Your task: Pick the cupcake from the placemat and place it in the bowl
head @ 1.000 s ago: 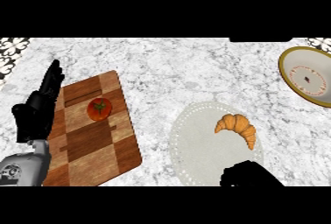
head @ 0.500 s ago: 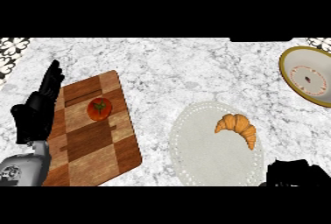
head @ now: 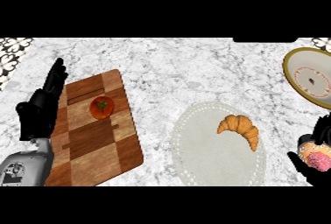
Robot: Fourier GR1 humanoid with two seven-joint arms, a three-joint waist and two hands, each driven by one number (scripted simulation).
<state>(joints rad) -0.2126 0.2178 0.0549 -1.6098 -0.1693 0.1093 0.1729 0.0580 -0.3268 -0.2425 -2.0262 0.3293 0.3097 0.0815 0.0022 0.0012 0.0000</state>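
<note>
- The right hand (head: 315, 168), which showed only its dark back half a second ago, now has its fingers curled round the cupcake (head: 315, 158) at the view's right edge, off the placemat (head: 207, 162).
- That suggests the pick is done; the bowl (head: 310, 78) waits beyond.
- The left hand (head: 42, 109) rests open beside the cutting board (head: 97, 140).

White-grey marbled counter (head: 194, 74) fills the view; light even, no hard shadows; patterned black-and-white tile at top left corner (head: 14, 46) & top right corner (head: 321, 42); wooden chequered board (head: 97, 144) lies at left, angled.
</note>
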